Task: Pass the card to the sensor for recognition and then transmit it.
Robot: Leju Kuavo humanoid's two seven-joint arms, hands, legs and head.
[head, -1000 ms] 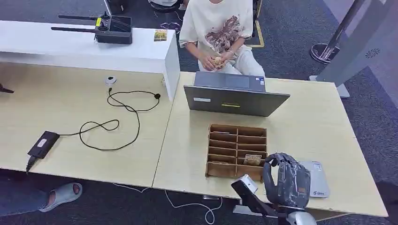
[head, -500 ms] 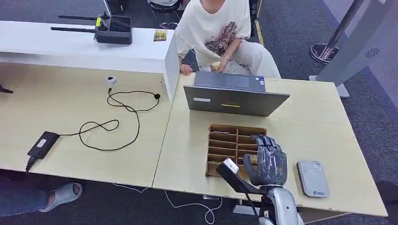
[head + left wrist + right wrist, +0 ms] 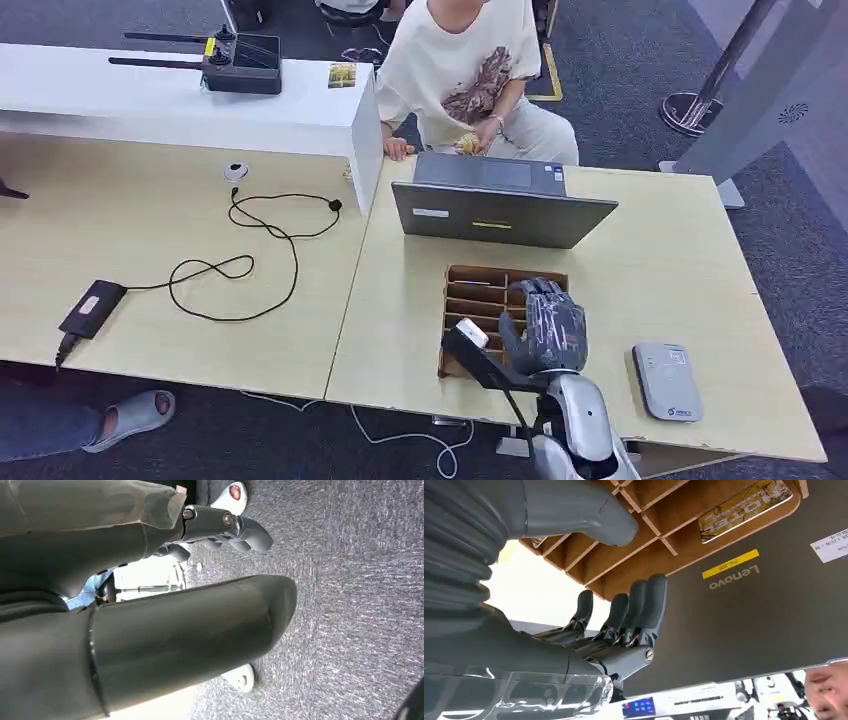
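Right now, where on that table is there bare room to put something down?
Free patches: the table right of the laptop, above the sensor; and the strip between the seam and the tray's left side. The left table is open above the cable. It is crowded where the right hand hovers over the tray, near the laptop.

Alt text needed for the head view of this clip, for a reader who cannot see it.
The robot's right hand, fingers apart and holding nothing, hovers over a wooden compartment box on a light wooden table. A grey card reader lies to its right, an open laptop sits beyond the box, and a seated person faces the table's far edge.
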